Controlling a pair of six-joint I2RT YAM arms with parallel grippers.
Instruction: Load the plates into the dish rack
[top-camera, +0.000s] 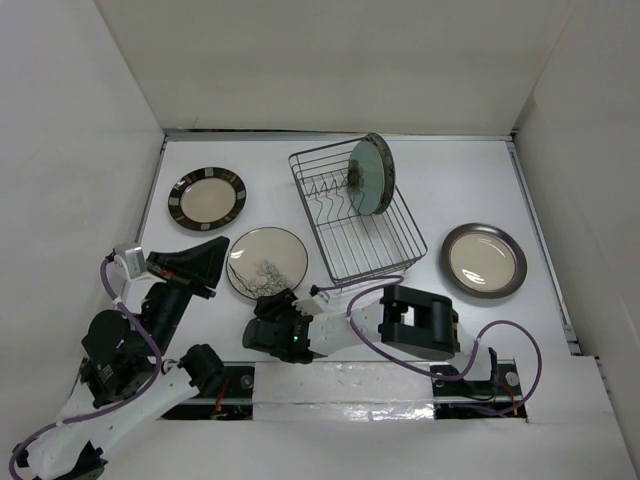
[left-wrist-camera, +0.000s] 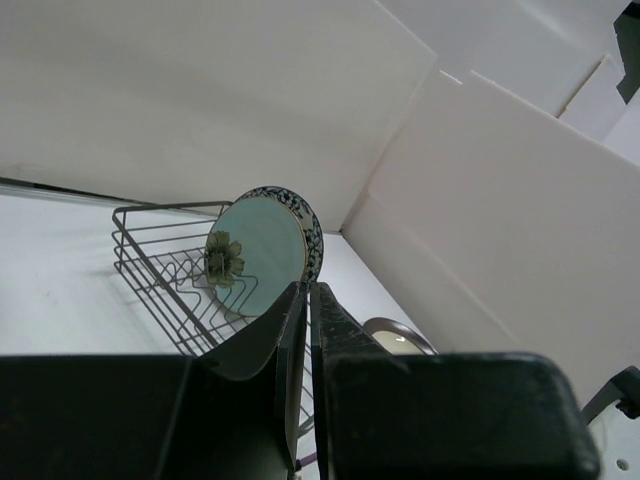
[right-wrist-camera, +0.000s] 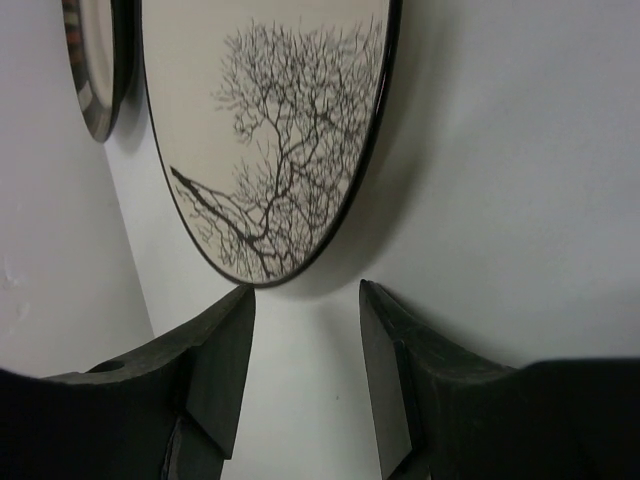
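Note:
The dish rack stands at the table's middle back. A pale teal plate stands upright in it, with the blue floral plate right behind it. The tree-drawing plate lies flat on the table. My right gripper is open and empty just short of its near rim. In the right wrist view the gripper faces that plate. My left gripper is shut and empty, raised left of the tree plate. The striped-rim plate lies back left and the grey-brown plate lies right.
White walls enclose the table on three sides. The left wrist view shows the rack, the teal plate, the floral rim and the grey-brown plate past the shut left gripper. A purple cable loops by the right arm's base.

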